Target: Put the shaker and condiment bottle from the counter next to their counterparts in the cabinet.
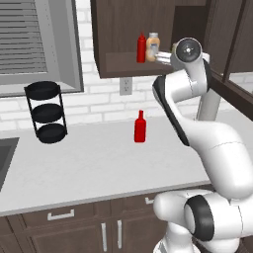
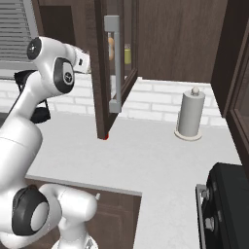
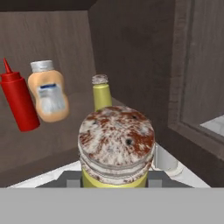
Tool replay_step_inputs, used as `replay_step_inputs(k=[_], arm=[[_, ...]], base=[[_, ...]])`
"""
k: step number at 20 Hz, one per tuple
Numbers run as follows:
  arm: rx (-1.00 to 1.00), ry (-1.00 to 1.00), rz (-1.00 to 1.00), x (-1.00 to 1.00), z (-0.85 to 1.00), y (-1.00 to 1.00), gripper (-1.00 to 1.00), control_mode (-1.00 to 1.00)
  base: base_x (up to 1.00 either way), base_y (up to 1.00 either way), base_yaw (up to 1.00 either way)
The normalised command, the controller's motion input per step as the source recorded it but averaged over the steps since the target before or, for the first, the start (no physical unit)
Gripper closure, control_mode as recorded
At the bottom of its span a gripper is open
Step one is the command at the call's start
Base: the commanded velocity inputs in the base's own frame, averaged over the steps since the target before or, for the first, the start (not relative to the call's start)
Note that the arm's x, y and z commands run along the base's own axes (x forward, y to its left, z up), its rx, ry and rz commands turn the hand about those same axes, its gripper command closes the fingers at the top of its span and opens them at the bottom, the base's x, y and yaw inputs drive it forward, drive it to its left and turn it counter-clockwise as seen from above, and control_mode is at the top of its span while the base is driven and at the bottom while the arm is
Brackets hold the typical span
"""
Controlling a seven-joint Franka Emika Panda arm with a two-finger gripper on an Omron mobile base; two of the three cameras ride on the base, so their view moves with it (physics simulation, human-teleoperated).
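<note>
No text, brand, number or sign is showing clearly enough to be read. The tan-orange bottle [image 3: 47, 92] on the cabinet shelf is carrying a pale label with a blue band on top, but the marks on it are staying blurred and no letters are coming out. The red bottles, the two yellow shakers and the cabinet door are showing no writing.

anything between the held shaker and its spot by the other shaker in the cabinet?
Nothing visible. The gripper holds the shaker at the cabinet opening; the yellow-green shaker stands beyond it on the shelf, with the tan bottle and a red bottle off to one side.
</note>
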Motion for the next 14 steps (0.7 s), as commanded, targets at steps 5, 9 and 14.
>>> replay_step_inputs(k=[5, 9, 14], arm=[[-0.01, -0.03, 0.03, 0.37, 0.00, 0.00, 1.00, -1.00], [-0.06, -0.04, 0.01, 0.34, 0.00, 0.00, 1.00, -1.00], [-0.03, -0.01, 0.01, 0.20, 0.00, 0.00, 1.00, -1.00]], base=[[0.00, 0.00, 0.00], [0.00, 0.00, 0.00], [0.00, 0.00, 0.00]])
